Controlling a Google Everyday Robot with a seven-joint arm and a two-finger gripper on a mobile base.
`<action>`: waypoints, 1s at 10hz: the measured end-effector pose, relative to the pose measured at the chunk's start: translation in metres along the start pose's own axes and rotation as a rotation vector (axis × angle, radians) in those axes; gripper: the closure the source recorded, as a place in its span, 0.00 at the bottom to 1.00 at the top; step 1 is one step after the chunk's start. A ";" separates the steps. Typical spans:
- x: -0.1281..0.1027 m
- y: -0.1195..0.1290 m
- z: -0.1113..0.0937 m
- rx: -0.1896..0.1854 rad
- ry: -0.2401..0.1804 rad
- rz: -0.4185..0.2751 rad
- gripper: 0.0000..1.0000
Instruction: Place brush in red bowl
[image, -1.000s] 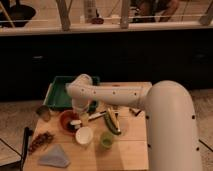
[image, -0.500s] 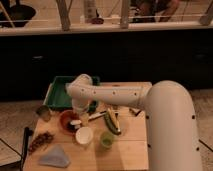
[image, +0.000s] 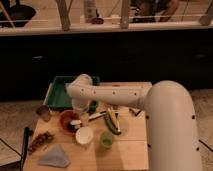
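Note:
The red bowl (image: 66, 120) sits on the wooden table (image: 130, 150) at the left, next to a white bowl (image: 84, 135). My gripper (image: 80, 117) hangs down from the white arm (image: 107, 94), right over the red bowl's right rim. A small pale and dark object (image: 75, 122) shows at that rim below the gripper; it may be the brush, but I cannot tell. I cannot tell whether it rests in the bowl or is held.
A green tray (image: 59, 95) stands at the table's back left. A green cup (image: 106, 139) and a yellow-green vegetable (image: 112, 121) lie right of the bowls. A metal cup (image: 43, 112), a brown item (image: 40, 141) and a grey cloth (image: 53, 156) are at the left.

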 end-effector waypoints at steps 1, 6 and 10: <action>0.000 0.000 0.000 0.000 0.000 0.000 0.33; 0.000 0.000 0.000 0.000 0.000 0.000 0.33; 0.000 0.000 0.000 0.000 0.000 0.000 0.33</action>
